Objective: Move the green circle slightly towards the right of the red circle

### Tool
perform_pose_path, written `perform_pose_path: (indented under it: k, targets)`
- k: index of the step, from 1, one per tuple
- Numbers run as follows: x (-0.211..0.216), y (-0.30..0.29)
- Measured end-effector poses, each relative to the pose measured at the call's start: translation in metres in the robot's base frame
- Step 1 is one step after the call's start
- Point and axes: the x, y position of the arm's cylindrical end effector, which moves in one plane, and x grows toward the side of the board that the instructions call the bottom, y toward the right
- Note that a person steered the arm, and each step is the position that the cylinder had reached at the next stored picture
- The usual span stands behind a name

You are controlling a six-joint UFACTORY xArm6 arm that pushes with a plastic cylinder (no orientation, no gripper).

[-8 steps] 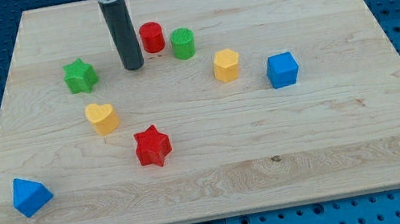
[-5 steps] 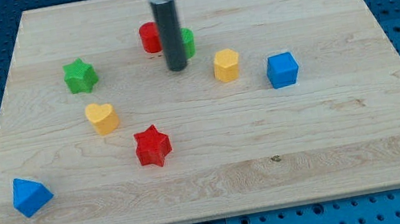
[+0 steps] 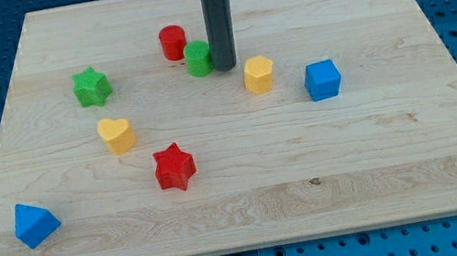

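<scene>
The green circle (image 3: 197, 59) sits just below and to the right of the red circle (image 3: 173, 42), near the view's top middle. My tip (image 3: 226, 67) stands right against the green circle's right side, between it and the yellow hexagon (image 3: 259, 74). The dark rod rises from the tip up out of the view's top.
A green star (image 3: 91, 86) lies at the left, a yellow heart (image 3: 117, 134) below it, a red star (image 3: 174, 167) lower middle, a blue triangular block (image 3: 35, 224) at bottom left, and a blue cube (image 3: 323, 80) at the right. The wooden board (image 3: 315, 197) lies on a blue pegboard.
My tip swept from left of the red circle across to the green circle's right side. The green circle shifted left and slightly down, closer to the red circle.
</scene>
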Motion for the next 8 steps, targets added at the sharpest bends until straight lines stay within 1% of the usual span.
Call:
perform_pose_path:
  k: [1,2,3,4,6,7,8]
  targets:
    - [0.04,0.0]
    - [0.048,-0.005]
    - [0.047,-0.022]
    - [0.025,-0.041]
    - [-0.031,-0.031]
    - [-0.05,-0.03]
    - [-0.051,-0.03]
